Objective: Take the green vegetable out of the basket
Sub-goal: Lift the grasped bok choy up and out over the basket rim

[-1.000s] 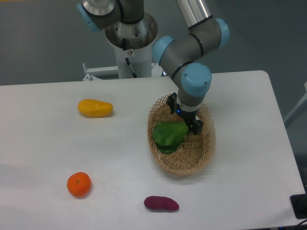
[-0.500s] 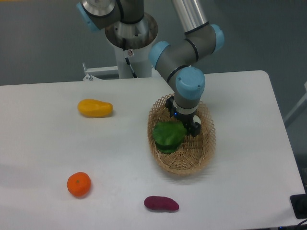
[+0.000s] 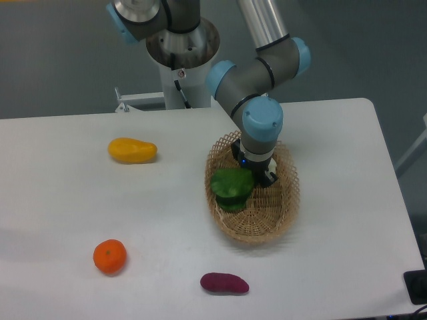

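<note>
Fingers [image 3: 267, 175] point straight down into the basket [image 3: 280, 223], right against the green vegetable [image 3: 231, 189]; whether they grip it, I cannot tell. Arm [image 3: 257, 67] bends sharply from above, wrist vertical over the basket's far end. Vegetable sits at the basket's left side.

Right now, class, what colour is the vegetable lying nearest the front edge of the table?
Purple: the sweet potato, clearest in the fixed camera view.
</note>
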### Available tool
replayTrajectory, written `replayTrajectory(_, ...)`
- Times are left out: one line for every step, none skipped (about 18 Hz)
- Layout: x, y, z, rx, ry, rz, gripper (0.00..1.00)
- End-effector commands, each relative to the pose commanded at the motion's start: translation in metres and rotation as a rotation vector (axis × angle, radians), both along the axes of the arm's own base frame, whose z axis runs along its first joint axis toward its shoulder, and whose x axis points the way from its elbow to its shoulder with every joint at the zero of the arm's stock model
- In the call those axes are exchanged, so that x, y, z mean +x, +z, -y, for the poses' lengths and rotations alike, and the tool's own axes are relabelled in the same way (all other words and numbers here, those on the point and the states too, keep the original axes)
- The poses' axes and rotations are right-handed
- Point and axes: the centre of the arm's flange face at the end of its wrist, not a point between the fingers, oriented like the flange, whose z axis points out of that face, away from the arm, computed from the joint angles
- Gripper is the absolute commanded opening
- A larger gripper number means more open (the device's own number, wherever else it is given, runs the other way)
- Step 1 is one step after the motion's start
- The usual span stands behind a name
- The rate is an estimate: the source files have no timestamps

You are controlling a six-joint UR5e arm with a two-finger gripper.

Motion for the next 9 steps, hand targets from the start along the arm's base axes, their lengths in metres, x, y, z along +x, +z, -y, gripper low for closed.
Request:
replayTrajectory(-0.003, 0.005, -0.001, 0.006, 0.003, -0.009, 0.51)
replayTrajectory(-0.005, 0.010, -0.002, 0.012, 0.006, -0.016, 0.51)
replayTrajectory(-0.007, 0.015, -0.003, 0.017, 0.011, -0.023, 0.51)
replayTrajectory(-0.011, 0.020, -0.004, 0.019, 0.012, -0.030, 0.51)
replayTrajectory(-0.014, 0.023, -0.004, 0.023, 0.015, -0.035, 0.52)
replayTrajectory(-0.017, 0.031, -0.005, 0.032, 0.017, -0.049, 0.52)
replayTrajectory(-0.019, 0.040, -0.007, 0.041, 0.015, -0.063, 0.52)
replayTrajectory(-0.023, 0.047, -0.006, 0.046, 0.020, -0.071, 0.52)
replayTrajectory(-0.029, 0.054, -0.007, 0.048, 0.024, -0.074, 0.51)
